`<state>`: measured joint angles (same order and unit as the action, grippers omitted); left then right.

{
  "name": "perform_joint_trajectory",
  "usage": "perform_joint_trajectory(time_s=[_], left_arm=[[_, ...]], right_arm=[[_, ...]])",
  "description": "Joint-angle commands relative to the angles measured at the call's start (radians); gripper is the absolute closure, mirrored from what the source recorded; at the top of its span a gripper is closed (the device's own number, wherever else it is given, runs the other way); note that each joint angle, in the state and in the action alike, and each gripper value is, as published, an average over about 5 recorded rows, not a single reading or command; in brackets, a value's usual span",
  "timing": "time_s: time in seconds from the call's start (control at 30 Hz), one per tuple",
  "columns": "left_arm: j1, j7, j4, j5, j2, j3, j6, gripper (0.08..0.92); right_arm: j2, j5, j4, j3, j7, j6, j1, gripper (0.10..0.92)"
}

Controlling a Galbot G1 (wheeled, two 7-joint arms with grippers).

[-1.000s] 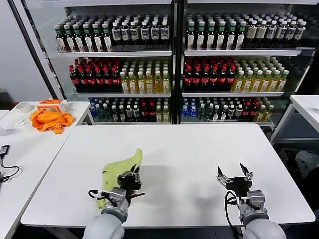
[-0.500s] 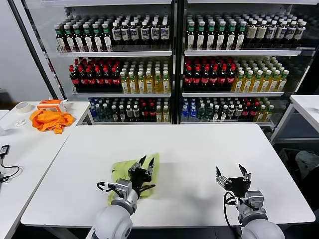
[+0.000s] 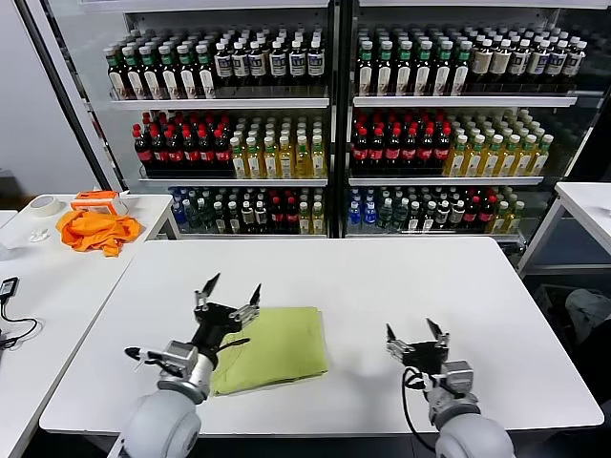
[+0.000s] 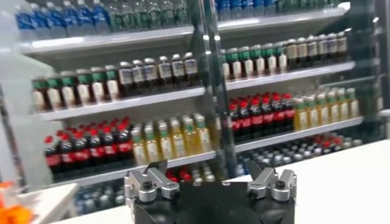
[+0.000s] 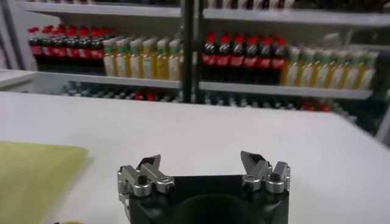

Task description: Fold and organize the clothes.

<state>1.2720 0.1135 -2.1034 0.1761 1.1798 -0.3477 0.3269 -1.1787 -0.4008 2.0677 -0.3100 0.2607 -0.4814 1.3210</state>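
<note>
Left gripper [image 3: 228, 293], lower left of frame, jaws spread wide and empty, lifted well clear of the T-shirt's left edge; likely backing off a finished fold. Right gripper [image 3: 416, 336], lower right, open, moving left. Lime T-shirt [image 3: 274, 347] lies lower centre on the white table [image 3: 401, 277], a flat neat rectangle.

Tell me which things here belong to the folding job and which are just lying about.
Job:
- lime T-shirt, folded flat on the white table
- left end effector, open beside the shirt
- right end effector, open, empty

Lying about:
- orange garment
- tape roll
- shelved drink bottles
</note>
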Motion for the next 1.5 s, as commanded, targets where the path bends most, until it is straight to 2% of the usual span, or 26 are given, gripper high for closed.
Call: perform_joint_trajectory(time_s=[0.03, 0.3, 0.97, 1.07, 1.3, 1.5], left_arm=[[0.125, -0.026, -0.029, -0.067, -0.057, -0.107, -0.072, 0.185], [0.133, -0.043, -0.028, -0.07, -0.038, -0.099, -0.084, 0.177], [0.124, -0.056, -0.004, -0.085, -0.018, -0.085, -0.101, 0.177], [0.127, -0.056, -0.006, -0.083, -0.02, -0.086, -0.102, 0.177], [0.134, -0.055, -0.014, -0.08, -0.017, -0.083, -0.107, 0.177], [0.14, -0.052, -0.014, -0.076, -0.021, -0.087, -0.109, 0.177]], right_arm=[[-0.049, -0.233, -0.071, 0.261, 0.039, -0.097, -0.166, 0.203], [-0.075, -0.337, -0.203, 0.317, 0.101, -0.099, -0.273, 0.203], [-0.138, -0.3, -0.26, 0.353, 0.149, -0.1, -0.302, 0.205], [-0.142, -0.303, -0.268, 0.361, 0.148, -0.1, -0.305, 0.247], [-0.161, -0.369, -0.284, 0.36, 0.178, -0.099, -0.309, 0.448], [-0.171, -0.313, -0.283, 0.349, 0.16, -0.087, -0.306, 0.622]])
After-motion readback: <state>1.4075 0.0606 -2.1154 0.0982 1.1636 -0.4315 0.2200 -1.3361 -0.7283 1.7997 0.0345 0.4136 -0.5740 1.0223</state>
